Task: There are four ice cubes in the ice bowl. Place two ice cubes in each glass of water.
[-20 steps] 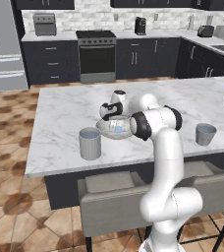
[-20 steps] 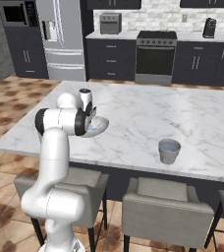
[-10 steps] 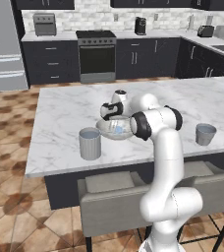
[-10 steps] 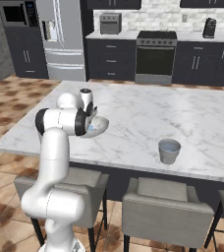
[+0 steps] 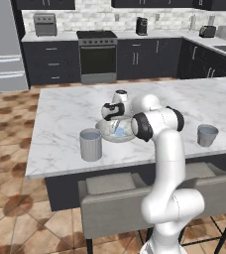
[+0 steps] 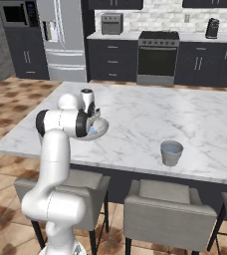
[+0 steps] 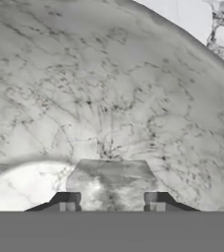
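Over the ice bowl (image 5: pixel 116 133) my arm bent low, hand dipped inside; my jaws pinched an ice cube (image 7: pixel 111 184) (pale, translucent).

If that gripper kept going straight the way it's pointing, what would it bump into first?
Most likely an ice cube, sitting right between the gripper tips, then the inside of the ice bowl just behind it. Depth is hard to judge this close.

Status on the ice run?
Gripper down in the ice bowl, jaws around an ice cube; grip unconfirmed. Both glasses of water, near and far, untouched. Nothing in the way.
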